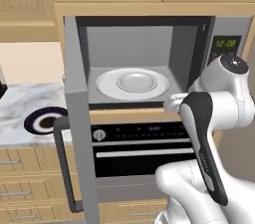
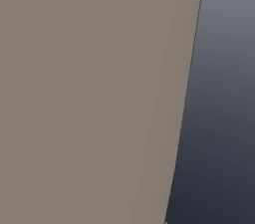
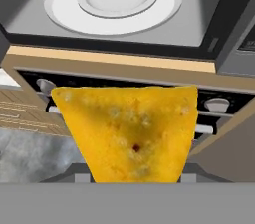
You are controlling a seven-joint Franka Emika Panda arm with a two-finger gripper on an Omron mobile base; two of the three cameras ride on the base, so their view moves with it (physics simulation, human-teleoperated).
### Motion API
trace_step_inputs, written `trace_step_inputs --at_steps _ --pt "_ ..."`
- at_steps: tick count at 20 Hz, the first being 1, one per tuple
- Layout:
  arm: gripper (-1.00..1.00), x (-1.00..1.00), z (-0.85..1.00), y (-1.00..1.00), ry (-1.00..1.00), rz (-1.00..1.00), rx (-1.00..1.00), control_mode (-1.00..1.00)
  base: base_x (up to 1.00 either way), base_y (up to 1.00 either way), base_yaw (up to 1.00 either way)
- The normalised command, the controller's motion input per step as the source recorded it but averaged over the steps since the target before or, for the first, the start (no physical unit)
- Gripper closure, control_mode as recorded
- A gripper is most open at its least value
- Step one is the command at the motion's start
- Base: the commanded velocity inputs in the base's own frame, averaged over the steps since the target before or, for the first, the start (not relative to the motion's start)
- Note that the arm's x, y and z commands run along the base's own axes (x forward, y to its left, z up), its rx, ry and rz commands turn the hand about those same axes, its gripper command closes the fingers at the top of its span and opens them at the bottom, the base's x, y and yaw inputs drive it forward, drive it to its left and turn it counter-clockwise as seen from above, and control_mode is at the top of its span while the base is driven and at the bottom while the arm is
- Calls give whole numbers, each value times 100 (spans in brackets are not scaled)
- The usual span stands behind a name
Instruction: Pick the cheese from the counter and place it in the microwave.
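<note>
The cheese (image 3: 127,133), a yellow-orange wedge, sits close in front of the hand camera, point down between the fingers. My gripper (image 3: 133,178) is shut on it; the cheese covers most of the fingertips. The microwave (image 1: 144,39) stands open, its door (image 1: 74,118) swung out to the left. Its white round turntable (image 1: 132,83) has a small plate on it and also lies ahead and above the cheese in the hand view (image 3: 113,0). In the left base view my hand (image 1: 174,103) hovers just outside the cavity's lower right front edge. The marble counter (image 1: 20,103) lies to the left.
A dark-blue plate (image 1: 45,121) with a white ring around a dark centre rests on the counter left of the open door. A black-fronted oven (image 1: 144,148) with knobs sits under the microwave. The keypad with green display (image 1: 225,44) is at the right. A flat taupe panel (image 2: 89,93) stands close before the right base camera.
</note>
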Motion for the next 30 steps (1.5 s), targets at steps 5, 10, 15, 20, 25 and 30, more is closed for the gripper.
trace_step_inputs --at_steps 5,10,15,20,25,30 --pt "100 0 0 0 0 0 0 100 44 0 2" --pt "100 0 0 0 0 0 0 100 32 0 4" --pt "100 0 0 0 0 0 0 100 -1 0 5" --pt "100 0 0 3 -7 0 0 -100 -12 2 4" --pt "100 38 0 21 -20 0 0 -100 0 0 0" --pt "100 66 14 41 -11 0 0 -100 0 0 0"
